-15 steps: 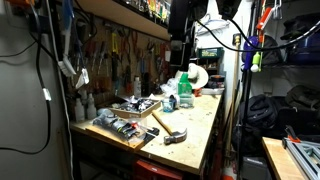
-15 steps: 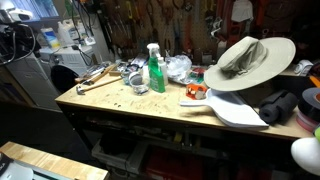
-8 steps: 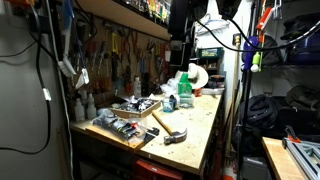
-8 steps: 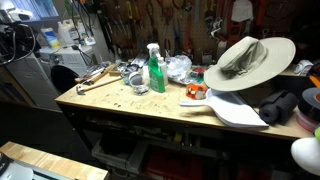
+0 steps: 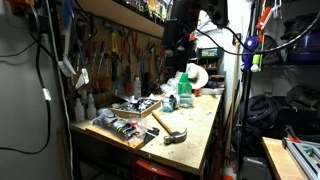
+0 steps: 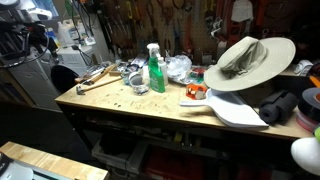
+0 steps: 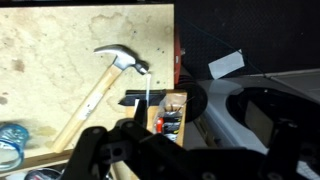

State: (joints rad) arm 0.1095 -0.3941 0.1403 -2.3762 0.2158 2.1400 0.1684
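Observation:
My gripper (image 7: 190, 145) shows as dark links along the bottom of the wrist view, jaws spread apart and empty. It hangs high over the near end of a wooden workbench (image 7: 50, 40). Below it lies a claw hammer (image 7: 105, 78) with a wooden handle, and next to the bench edge sits a small open box (image 7: 172, 115) of small parts. In an exterior view the arm and gripper (image 5: 176, 40) are up by the shelf, well above the hammer (image 5: 165, 125). The hammer (image 6: 95, 78) lies at the bench's far left end in an exterior view.
A green spray bottle (image 6: 154, 68) stands mid-bench beside crumpled plastic. A wide-brimmed hat (image 6: 245, 60) and a white dustpan (image 6: 235, 108) lie at the other end. A tray of tools (image 5: 125, 127) sits near the hammer. Tools hang on the back wall, with cables by the arm.
The arm has shifted sideways near the shelf in the last half second. The things on the bench have not moved.

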